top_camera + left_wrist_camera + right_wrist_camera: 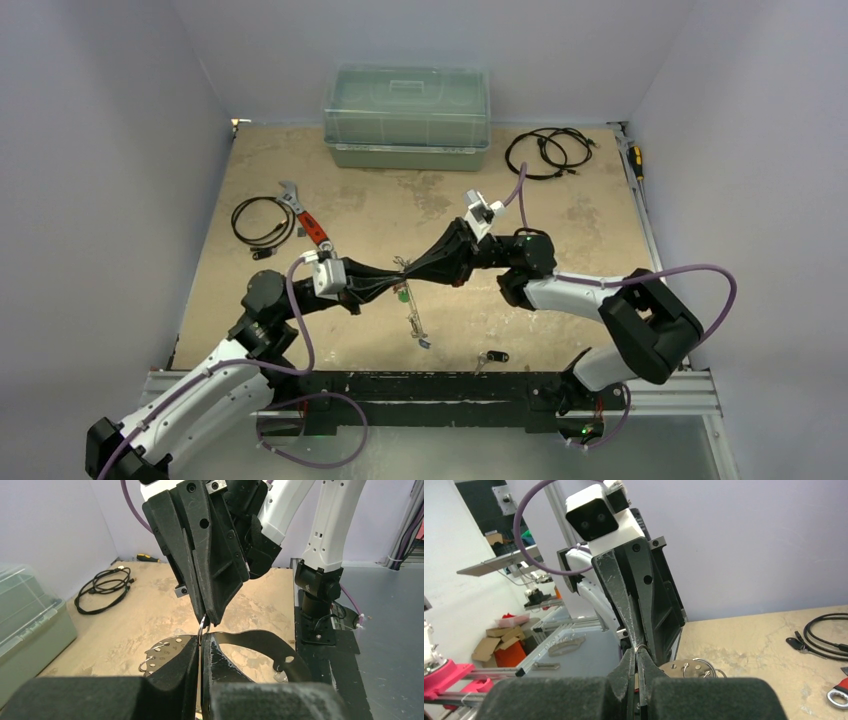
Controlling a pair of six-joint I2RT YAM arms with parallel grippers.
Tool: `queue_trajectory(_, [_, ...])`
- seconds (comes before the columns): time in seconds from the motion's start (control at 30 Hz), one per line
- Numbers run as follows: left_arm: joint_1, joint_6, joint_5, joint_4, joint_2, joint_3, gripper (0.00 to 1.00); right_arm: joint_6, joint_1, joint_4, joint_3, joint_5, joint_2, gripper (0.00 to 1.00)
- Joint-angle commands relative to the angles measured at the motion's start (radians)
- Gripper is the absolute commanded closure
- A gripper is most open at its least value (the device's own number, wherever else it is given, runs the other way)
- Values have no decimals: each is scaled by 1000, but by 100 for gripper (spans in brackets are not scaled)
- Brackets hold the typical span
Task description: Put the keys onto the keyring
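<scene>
Two robot arms are counted, the left arm point(200, 390) and the right arm point(575, 292), along with one lidded plastic box point(406, 115), one wrench point(305, 220) and one screwdriver point(635, 160). Black cable is tallied twice: a cable bundle point(270, 240) at left, a second cable bundle point(548, 150) far right. Three keys are made out overhead, a green-tagged key point(402, 294), a bluish-tagged key point(425, 343) and a black-tagged key point(495, 356), and one keyring point(170, 644) is noted.

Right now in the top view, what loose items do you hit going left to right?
Black cable coil → red-handled wrench → green-tagged key, hanging → black-tagged key → second cable coil → screwdriver. Box skipped: spans the middle.
</scene>
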State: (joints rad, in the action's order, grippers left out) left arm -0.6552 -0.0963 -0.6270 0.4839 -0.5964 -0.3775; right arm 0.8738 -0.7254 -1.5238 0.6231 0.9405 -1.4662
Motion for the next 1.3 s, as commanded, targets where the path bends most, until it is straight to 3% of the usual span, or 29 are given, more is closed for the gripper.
queue_trajectory(0.0, [5, 50, 57, -79, 8, -119, 100, -61, -25, -132, 35, 127, 26, 100])
queue_trajectory(0.07, [6, 80, 66, -180, 5, -167, 100, -208, -23, 100, 46, 127, 80, 96])
queue_trajectory(0.13, [6, 105, 70, -283, -1, -213, 100, -431, -23, 441, 80, 86, 153, 89])
queue_trajectory(0.23, [4, 151, 54, -411, -14, -266, 100, -739, -24, 876, 147, 24, 229, 88])
queue_trajectory(0.5, [2, 205, 33, -592, -46, -374, 100, -1015, -24, 1310, 286, 1, 199, 86])
queue_trajectory(0.83, [-24, 257, 43, -722, -93, -447, 100, -1055, -25, 1390, 322, 56, 195, 82])
queue_trajectory(1.0, [-50, 305, 80, -825, -141, -516, 100, -1083, -25, 1443, 332, -7, 249, 70])
queue_trajectory(1.27, [-55, 306, 147, -948, -205, -606, 100, -1200, -23, 1649, 431, -136, 305, 66])
